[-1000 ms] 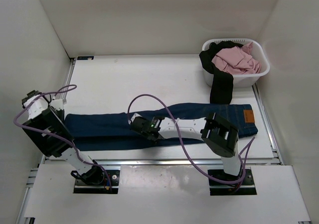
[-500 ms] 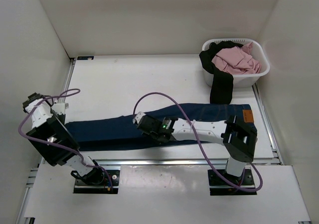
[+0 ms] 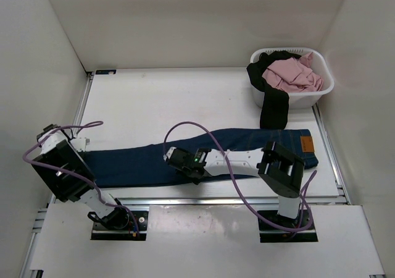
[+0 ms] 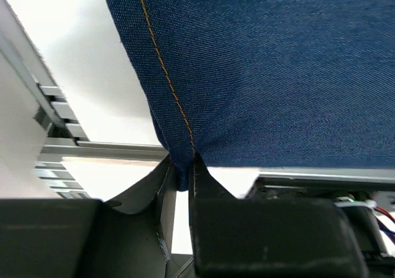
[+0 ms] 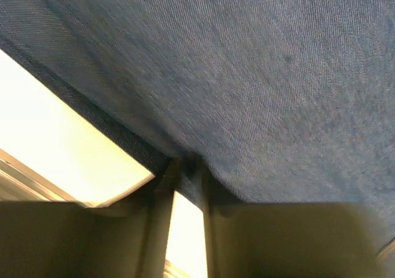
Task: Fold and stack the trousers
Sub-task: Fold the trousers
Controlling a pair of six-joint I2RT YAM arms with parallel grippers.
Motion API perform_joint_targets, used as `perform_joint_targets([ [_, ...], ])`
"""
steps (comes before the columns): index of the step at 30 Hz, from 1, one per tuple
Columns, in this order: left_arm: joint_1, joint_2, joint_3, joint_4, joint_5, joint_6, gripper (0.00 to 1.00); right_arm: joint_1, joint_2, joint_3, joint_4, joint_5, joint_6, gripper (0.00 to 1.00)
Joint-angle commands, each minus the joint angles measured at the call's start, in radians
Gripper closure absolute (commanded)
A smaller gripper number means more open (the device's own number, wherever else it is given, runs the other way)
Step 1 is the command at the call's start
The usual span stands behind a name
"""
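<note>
Lab: white enclosure (image 3: 185,18), aluminium rail (image 3: 197,201)

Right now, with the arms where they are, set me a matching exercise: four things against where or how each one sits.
Things:
1. trousers
2. pink garment
3. black garment
4. left gripper

Places or states:
A. draped over the rim of the basket, hanging down outside
B. shut on denim at a tan-stitched seam
C. stretched out long, left to right
D. bundled inside the basket

Pairs: 1-C, 2-D, 3-A, 4-B

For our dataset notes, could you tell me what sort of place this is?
Probably a robotics lab test cell: white panel walls, a table with bolted robot arms, a laundry basket.
</note>
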Motion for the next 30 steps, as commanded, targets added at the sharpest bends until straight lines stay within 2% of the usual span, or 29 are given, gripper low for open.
perform_joint_targets([
  [1, 0.006, 0.001, -0.002, 0.091, -0.063, 0.004, 0.85, -0.002, -0.006, -0.001, -0.041, 0.000, -0.006, 0.68],
  [3, 0.006, 0.012, -0.014, 0.102, -0.072, 0.004, 0.85, -0.002, -0.015, -0.001, -0.041, 0.000, 0.005, 0.49],
  [6, 0.006, 0.012, -0.034, 0.113, -0.072, 0.004, 0.81, -0.040, -0.087, -0.001, -0.041, -0.030, 0.070, 0.43],
  [7, 0.006, 0.012, -0.034, 0.125, -0.072, 0.004, 0.77, -0.074, -0.154, -0.013, -0.029, -0.041, 0.092, 0.42],
  [10, 0.006, 0.012, -0.034, 0.134, -0.072, 0.004, 0.74, -0.157, -0.323, -0.069, 0.017, -0.067, 0.257, 0.40],
  [12, 0.006, 0.021, -0.025, 0.134, -0.072, 0.004, 0.70, -0.236, -0.404, -0.177, 0.029, -0.048, 0.357, 0.44],
  [13, 0.006, 0.021, -0.025, 0.134, -0.072, -0.007, 0.70, -0.267, -0.469, -0.220, 0.029, -0.032, 0.408, 0.55],
  [15, 0.006, 0.021, -0.014, 0.134, -0.061, -0.007, 0.69, -0.353, -0.524, -0.351, 0.029, -0.014, 0.530, 0.71],
  [16, 0.006, 0.021, -0.005, 0.143, -0.061, -0.007, 0.69, -0.381, -0.534, -0.390, 0.029, -0.014, 0.566, 0.87],
  [18, 0.006, 0.030, -0.005, 0.143, -0.061, -0.016, 0.70, -0.448, -0.534, -0.454, 0.079, -0.076, 0.589, 1.00],
  [19, 0.006, 0.031, -0.005, 0.143, -0.061, -0.016, 0.70, -0.462, -0.534, -0.491, 0.124, -0.124, 0.589, 1.00],
  [26, 0.006, 0.052, -0.005, 0.189, -0.061, -0.025, 0.70, -0.552, -0.494, -0.599, 0.098, -0.124, 0.632, 1.00],
  [30, 0.006, 0.084, 0.007, 0.208, -0.070, -0.035, 0.71, -0.635, -0.619, -0.720, 0.087, -0.097, 0.696, 1.00],
])
